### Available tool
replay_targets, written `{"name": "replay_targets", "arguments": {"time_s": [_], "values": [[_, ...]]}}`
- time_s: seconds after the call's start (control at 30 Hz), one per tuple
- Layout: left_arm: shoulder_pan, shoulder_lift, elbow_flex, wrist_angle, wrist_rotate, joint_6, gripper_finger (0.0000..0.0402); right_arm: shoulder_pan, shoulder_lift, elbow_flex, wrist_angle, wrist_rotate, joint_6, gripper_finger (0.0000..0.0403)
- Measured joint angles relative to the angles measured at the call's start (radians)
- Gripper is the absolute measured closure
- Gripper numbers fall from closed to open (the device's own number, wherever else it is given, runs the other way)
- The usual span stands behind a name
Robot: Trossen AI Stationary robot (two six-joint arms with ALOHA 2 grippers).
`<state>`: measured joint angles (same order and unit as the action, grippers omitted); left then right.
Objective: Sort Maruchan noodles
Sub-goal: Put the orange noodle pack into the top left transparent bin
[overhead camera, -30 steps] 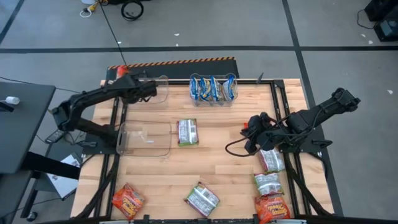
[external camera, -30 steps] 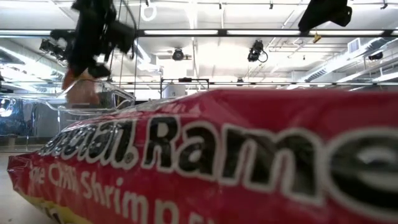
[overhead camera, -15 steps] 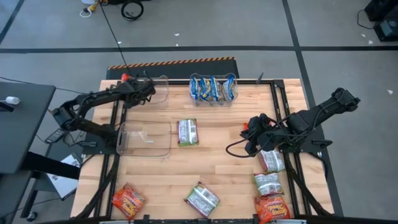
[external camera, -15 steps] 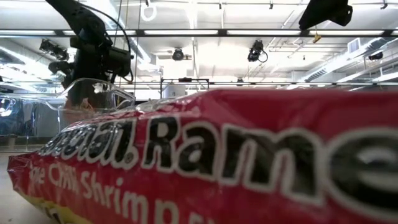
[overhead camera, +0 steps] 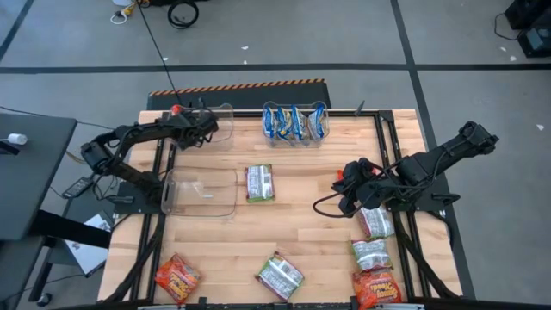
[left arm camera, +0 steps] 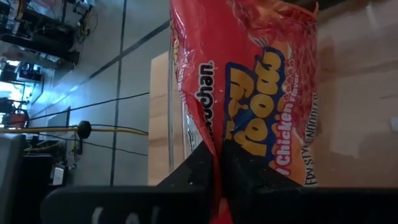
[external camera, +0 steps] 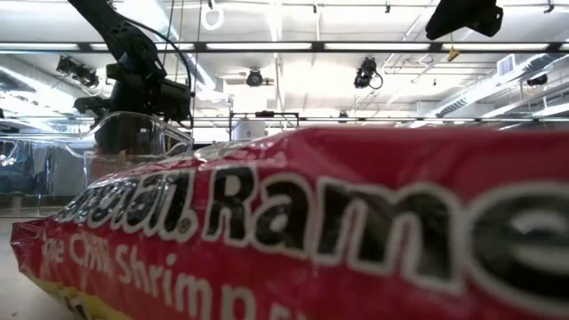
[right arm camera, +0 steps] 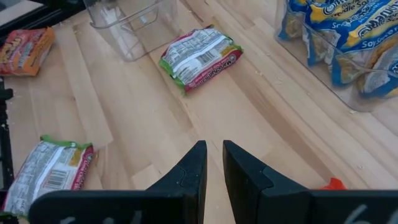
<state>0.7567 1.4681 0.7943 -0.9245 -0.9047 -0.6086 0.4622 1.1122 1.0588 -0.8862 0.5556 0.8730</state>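
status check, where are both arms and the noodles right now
Left gripper shut on orange packet at far-left bin. Right gripper empty, fingers nearly shut, mid-table. Nothing blocking.

left arm (overhead camera: 138, 138): black, slim jointed links, small red spot at the wrist
right arm (overhead camera: 430, 164): black, bulky joints, looping black cable
fingers (right arm camera: 193, 171): dark, angular, matte

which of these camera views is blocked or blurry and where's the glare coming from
Low view: a red ramen packet right against the lens fills most of the frame, its lettering soft; bright ceiling strip lights glare above it. Left wrist view: the orange-red chicken packet in the left gripper crowds the picture. High and right wrist views: evenly lit, clear.
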Motion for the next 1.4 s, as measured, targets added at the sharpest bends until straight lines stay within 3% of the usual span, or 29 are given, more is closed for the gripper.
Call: {"name": "replay_targets", "arguments": {"time_s": [0.37, 0.93, 1.07, 1.27, 1.4], "values": [[0.000, 0.002, 0.002, -0.060, 0.067, -0.007, 0.0295, -0.001, 0.000, 0.000, 0.026, -0.011, 0.000, 0.0344], [-0.032, 0.003, 0.201, -0.281, 0.109, -0.006, 0.0269, -0.044, 0.000, 0.000, -0.022, -0.027, 0.020, 0.0344], [-0.089, -0.036, 0.259, -0.315, 0.172, -0.013, 0.0269, -0.101, 0.025, -0.007, -0.166, -0.032, 0.084, 0.0345], [-0.248, -0.158, 0.275, -0.172, 0.272, -0.015, 0.0269, -0.200, 0.079, -0.128, -0.303, -0.101, 0.097, 0.0352], [-0.370, -0.236, 0.276, -0.078, 0.291, -0.010, 0.0269, -0.283, 0.106, -0.252, -0.276, -0.220, 0.145, 0.0356]]}}
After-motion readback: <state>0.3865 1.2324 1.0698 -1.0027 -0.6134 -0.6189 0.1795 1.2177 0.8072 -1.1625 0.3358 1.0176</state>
